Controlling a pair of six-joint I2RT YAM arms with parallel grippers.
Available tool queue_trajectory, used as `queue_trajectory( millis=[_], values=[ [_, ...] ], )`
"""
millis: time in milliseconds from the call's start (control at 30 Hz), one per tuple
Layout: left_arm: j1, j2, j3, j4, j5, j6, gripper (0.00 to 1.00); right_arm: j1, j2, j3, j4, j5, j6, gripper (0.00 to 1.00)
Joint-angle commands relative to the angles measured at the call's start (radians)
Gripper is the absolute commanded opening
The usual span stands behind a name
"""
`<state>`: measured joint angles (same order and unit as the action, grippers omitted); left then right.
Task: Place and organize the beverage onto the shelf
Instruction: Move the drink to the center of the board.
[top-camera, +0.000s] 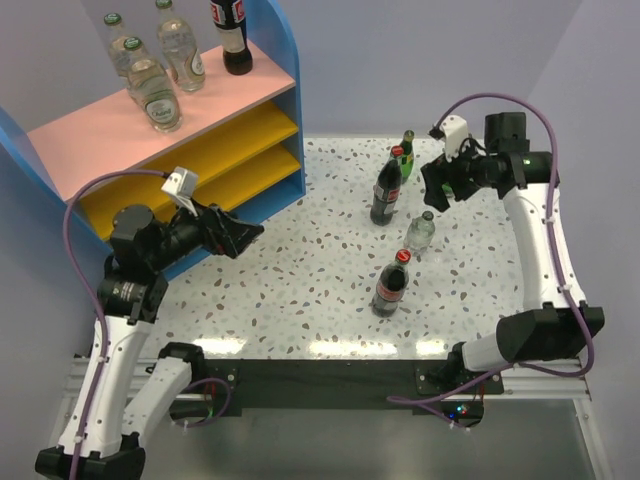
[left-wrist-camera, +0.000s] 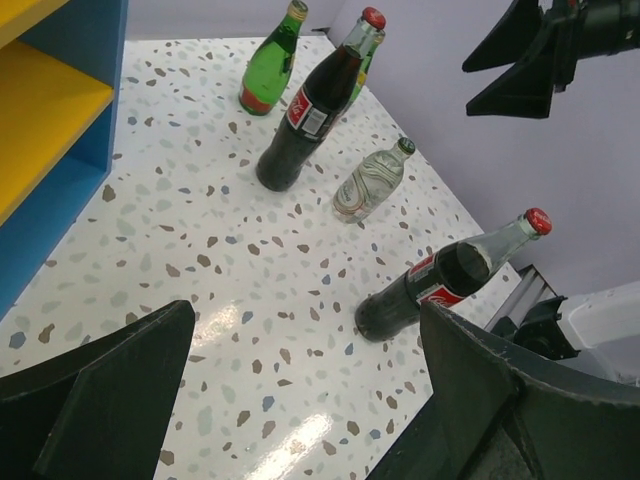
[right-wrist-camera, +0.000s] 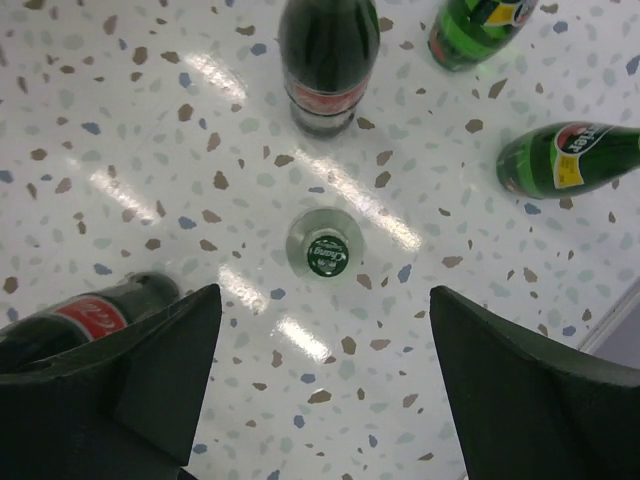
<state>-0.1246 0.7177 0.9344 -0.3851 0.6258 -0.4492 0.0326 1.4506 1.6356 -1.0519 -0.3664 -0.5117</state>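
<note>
Right now the right end effector (right-wrist-camera: 325, 292) is hanging spread wide and gripping nothing. It is looking straight down on the green cap of a clear bottle (right-wrist-camera: 325, 245) standing on the tabletop (right-wrist-camera: 150, 150). In the wrist view a cola bottle (right-wrist-camera: 328, 60) is standing at twelve o'clock from it, two green bottles (right-wrist-camera: 570, 160) are sitting between one and three o'clock, and a second cola bottle (right-wrist-camera: 80, 320) is leaning in at eight o'clock.

The left end effector (top-camera: 243, 233) is likewise spread and empty, waiting beside the shelf (top-camera: 240, 140) at ten o'clock in the overhead view. The shelf's pink top board (top-camera: 90, 140) is carrying the shelved clear bottles (top-camera: 152, 90) and a shelved cola bottle (top-camera: 233, 35).

The step in hand is probably picking the clear bottle. Doing it well means:
- centring the fingers over the neck
- descending straight so neither finger is clipping a neighbour
- closing just below the cap
- lifting vertically before swinging toward ten o'clock, ideally beside its matching bottles
</note>
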Motion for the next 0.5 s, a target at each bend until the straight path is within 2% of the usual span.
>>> queue_trajectory(
  millis=[0,133,300,467],
  values=[
    [-0.046,0.012,-0.02,0.084,-0.015,0.021,1.0,0.007,-0.039,0.131,-0.221,-0.148,-0.043,0.88],
    [-0.133,0.045,-0.022,0.11,-0.07,0.032,1.0,0.018,-0.053,0.193,-0.31,-0.27,-0.082,0.88],
    [-0.259,0.098,-0.025,0.136,-0.172,0.055,1.0,0.029,-0.072,0.227,-0.322,-0.338,-0.067,0.88],
    [-0.354,0.112,-0.045,0.175,-0.256,0.056,1.0,0.072,-0.078,0.254,-0.477,-0.446,-0.227,0.87]
  ],
)
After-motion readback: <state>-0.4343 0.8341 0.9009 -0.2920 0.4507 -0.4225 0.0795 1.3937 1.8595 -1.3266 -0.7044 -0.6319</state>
